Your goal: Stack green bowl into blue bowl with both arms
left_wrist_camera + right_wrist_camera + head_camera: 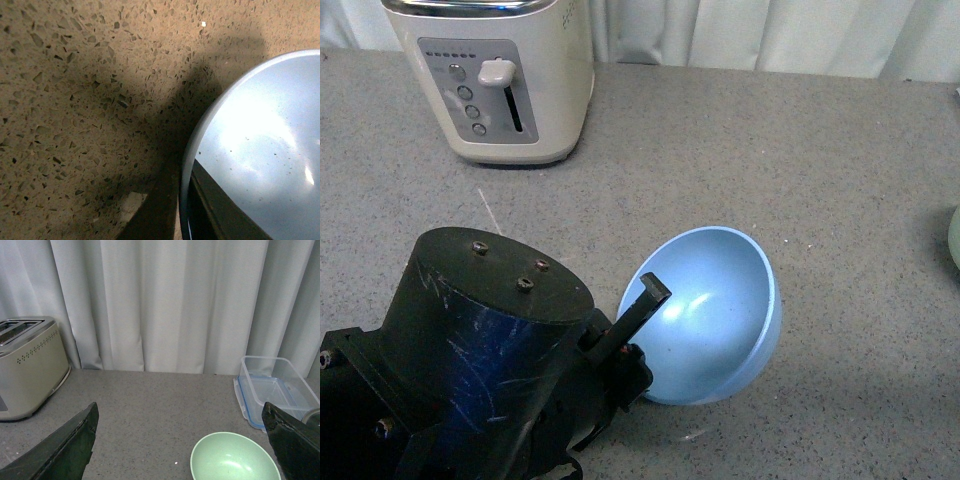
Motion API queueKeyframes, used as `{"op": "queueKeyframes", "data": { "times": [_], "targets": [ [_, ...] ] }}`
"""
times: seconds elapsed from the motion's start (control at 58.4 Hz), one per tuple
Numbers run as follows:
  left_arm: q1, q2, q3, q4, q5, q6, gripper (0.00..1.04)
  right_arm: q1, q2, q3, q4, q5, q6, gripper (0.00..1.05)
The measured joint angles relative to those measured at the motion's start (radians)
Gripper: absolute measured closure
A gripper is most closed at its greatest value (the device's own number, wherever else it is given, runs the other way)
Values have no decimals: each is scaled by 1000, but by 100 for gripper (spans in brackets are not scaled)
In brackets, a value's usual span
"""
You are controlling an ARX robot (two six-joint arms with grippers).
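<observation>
The left hand (642, 300) is clamped on the rim of the blue bowl (720, 310). One black finger (646, 304) lies inside the rim, and the other is hidden behind the wall in the front view. The left wrist view shows the same pinch up close, with the rim running between a dark finger inside and a shadowed one outside. The blue bowl is tipped steeply on its side, with its hollow turned toward the left arm (470, 340) and the camera. A bright glare sits on its inner wall. Whether its lower edge touches the table (790, 150) I cannot tell (there is only a soft shadow beneath it). Behind the left arm, at the far side of the table, stands a cream toaster (495, 80) with its lever and buttons facing forward.

The right hand (180, 415) is spread wide and holds nothing. Its two black fingers (65, 450) sit at opposite edges of the right wrist view. The green bowl (235, 460) rests upright on the table between them, nearer one finger than the other and touching neither. In the front view only a sliver of it shows at the right edge, well apart from the blue bowl. Beyond the green bowl sits a clear container (275, 385) with a blue-edged rim, close to a pale curtain (165, 300).
</observation>
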Motion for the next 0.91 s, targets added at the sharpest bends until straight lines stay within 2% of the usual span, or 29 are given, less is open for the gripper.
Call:
{"op": "queueKeyframes", "data": {
  "times": [0.377, 0.565, 0.787, 0.907],
  "targets": [
    [3, -17, 4, 13, 3, 38, 38, 0, 0, 0, 0, 0, 0, 9],
    [66, -86, -42, -13, -43, 100, 6, 0, 0, 0, 0, 0, 0, 9],
    [262, -214, -105, -139, -96, 311, 6, 0, 0, 0, 0, 0, 0, 9],
    [370, -331, -121, -207, -70, 459, 6, 0, 0, 0, 0, 0, 0, 9]
  ]
}}
